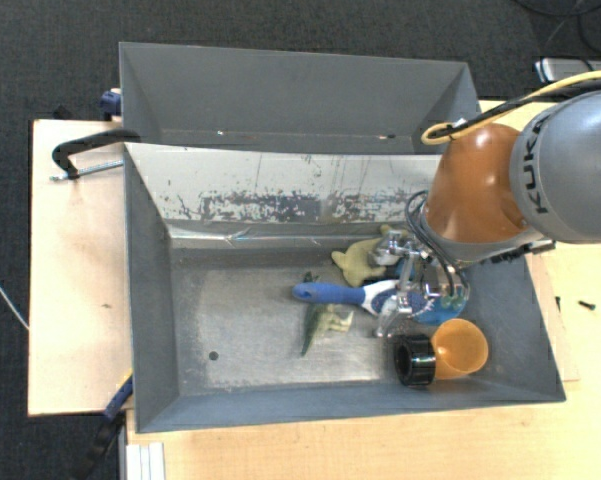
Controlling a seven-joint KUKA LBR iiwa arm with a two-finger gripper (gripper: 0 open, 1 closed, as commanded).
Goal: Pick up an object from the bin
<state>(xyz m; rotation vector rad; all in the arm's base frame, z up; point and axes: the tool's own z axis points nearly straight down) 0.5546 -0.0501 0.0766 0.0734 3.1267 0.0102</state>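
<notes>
Over the blue-handled tool (322, 292) hangs the end effector (405, 303), grip state unclear.

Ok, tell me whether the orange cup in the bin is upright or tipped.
Upright, it seems: the orange cup shows its round open mouth to the camera above. Whether it tilts slightly, cannot tell.

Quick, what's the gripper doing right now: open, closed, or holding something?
Gripper: cannot be told whether open or closed; it sits low at the white end of the blue-handled tool, near the orange cup.
</notes>
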